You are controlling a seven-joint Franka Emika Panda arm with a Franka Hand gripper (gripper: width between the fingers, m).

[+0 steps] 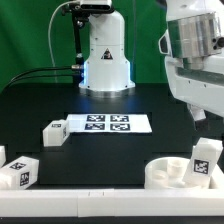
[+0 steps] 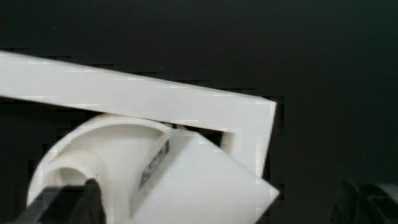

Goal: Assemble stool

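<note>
The round white seat lies at the front of the exterior view's right, against the white border rail. One tagged white leg stands tilted in it. Another leg lies beside the marker board, and two more sit at the front left. The arm's wrist hangs above the seat; its dark fingers do not show against the black table. In the wrist view my gripper is open, a dark finger on each side of the leg, with gaps. The seat's rim curves beneath.
The marker board lies mid-table. The robot's base stands at the back. The white border rail runs along the front edge; its corner shows in the wrist view just beyond the seat.
</note>
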